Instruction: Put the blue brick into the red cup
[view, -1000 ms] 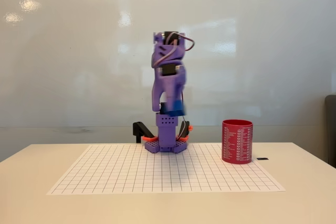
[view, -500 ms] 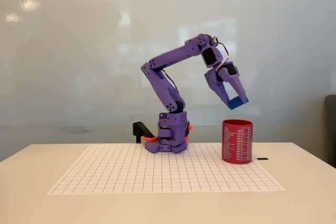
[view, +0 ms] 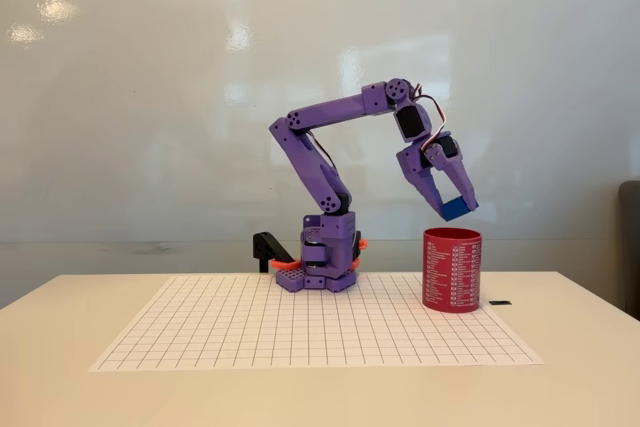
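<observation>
In the fixed view the purple arm reaches out to the right, its gripper (view: 455,207) pointing down and shut on the blue brick (view: 457,210). The brick hangs a short way above the open mouth of the red cup (view: 452,269). That cup is dark red with rows of white print and stands upright on the right part of the grid sheet (view: 300,332). The brick does not touch the cup's rim.
The arm's purple base (view: 318,272) is clamped at the back middle of the sheet, with a black and orange clamp (view: 270,247) beside it. A small black object (view: 501,302) lies on the table just right of the cup.
The arm has swung from upright over its base out to the right, carrying the brick, and has lowered it closer to the cup's mouth.
</observation>
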